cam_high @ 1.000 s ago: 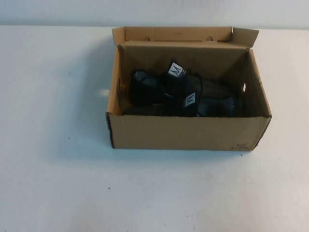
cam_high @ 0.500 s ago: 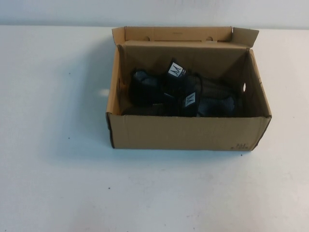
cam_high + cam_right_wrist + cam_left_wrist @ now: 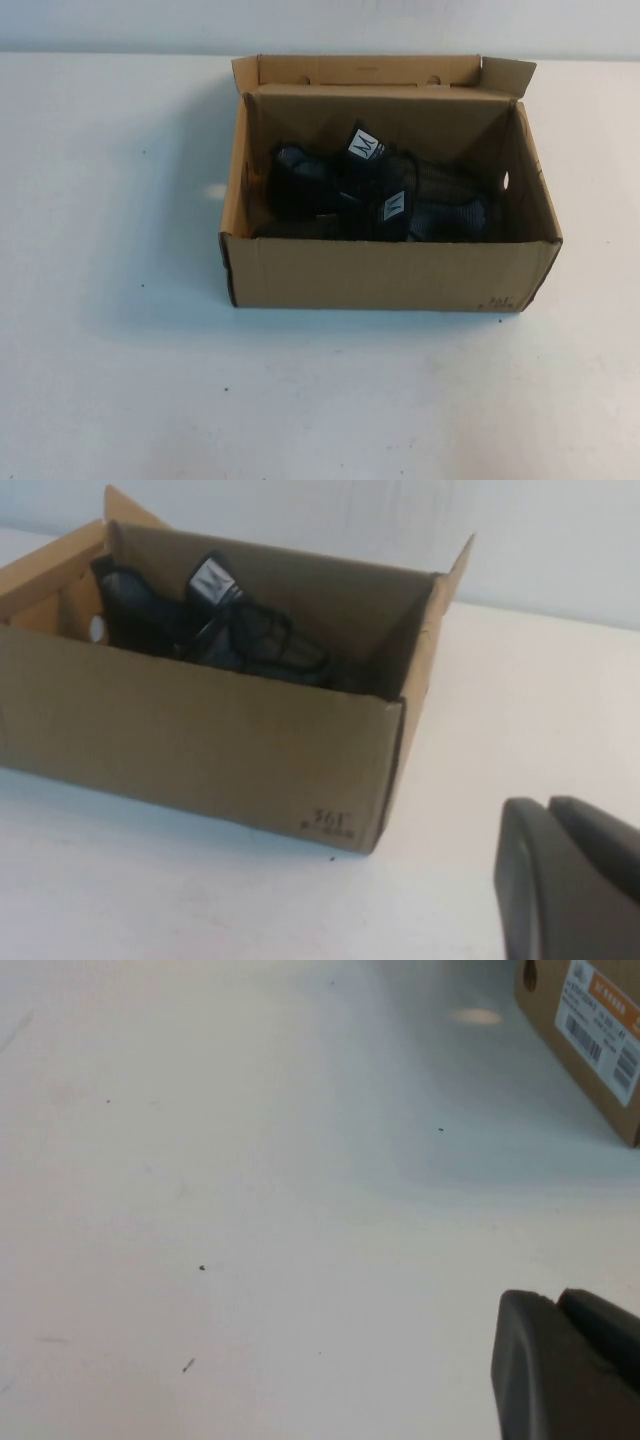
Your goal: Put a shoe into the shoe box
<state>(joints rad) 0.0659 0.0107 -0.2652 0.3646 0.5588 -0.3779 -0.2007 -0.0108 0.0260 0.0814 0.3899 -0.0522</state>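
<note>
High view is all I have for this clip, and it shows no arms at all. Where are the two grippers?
Observer: The left gripper hangs over bare table, apart from the shoe box.
Operator: And the right one?
Observer: The right gripper is outside the box too, off the corner that carries the dark print.
Operator: Is there anything on the box that I miss from above?
Observer: Yes. There is a white barcode label on the outer wall that the left wrist camera faces.
</note>
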